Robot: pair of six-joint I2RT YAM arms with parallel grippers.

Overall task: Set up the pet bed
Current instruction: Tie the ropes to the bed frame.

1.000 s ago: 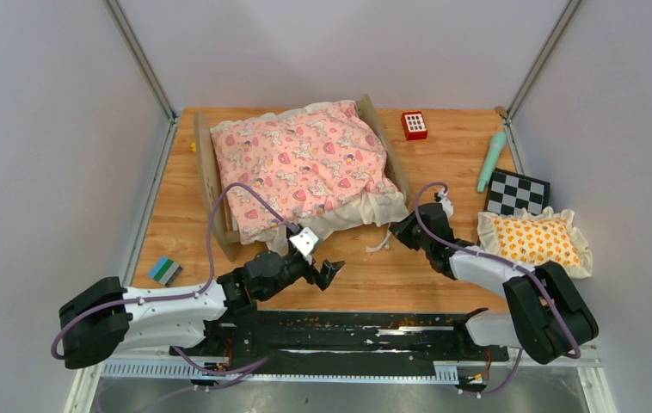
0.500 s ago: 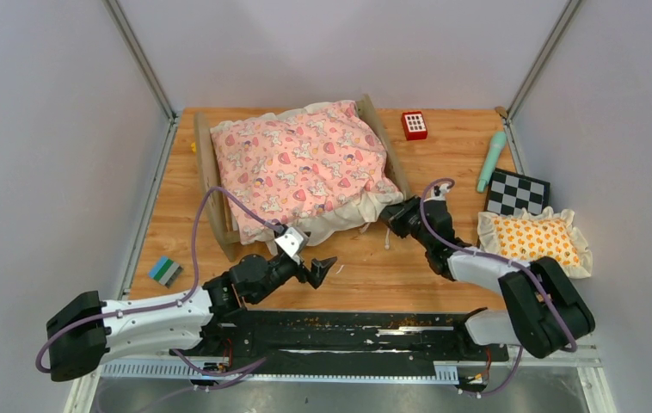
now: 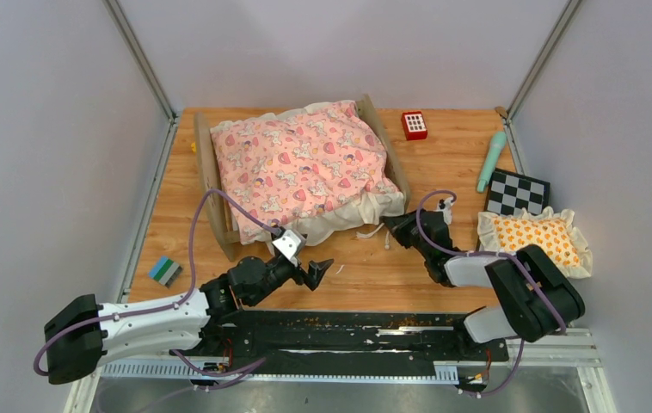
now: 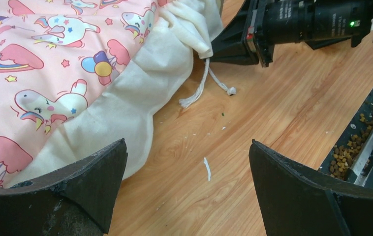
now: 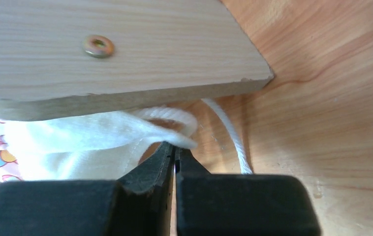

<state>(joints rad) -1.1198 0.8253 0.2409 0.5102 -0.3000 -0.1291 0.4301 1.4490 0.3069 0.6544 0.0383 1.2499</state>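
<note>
Here, pet bed point(image 3: 297, 163) just beyond wide-open left tool point(image 3: 321, 272), right tool point(image 5: 175, 152) closed against its ruffle point(image 5: 76, 137)

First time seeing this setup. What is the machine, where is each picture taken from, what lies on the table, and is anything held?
Two robot arms are bolted at the near edge of a wooden table, each ending in a two-finger gripper. The wide picture looks down from above and behind them; the other two come from wrist cameras. On it stands a small pet bed under a pink unicorn quilt. To its right lie an orange pillow, a checkered card, a teal stick and a red block; a blue-green block lies left. The left gripper is open and empty near the quilt's edge. The right gripper is shut, apparently pinching the quilt's cream ruffle.
</note>
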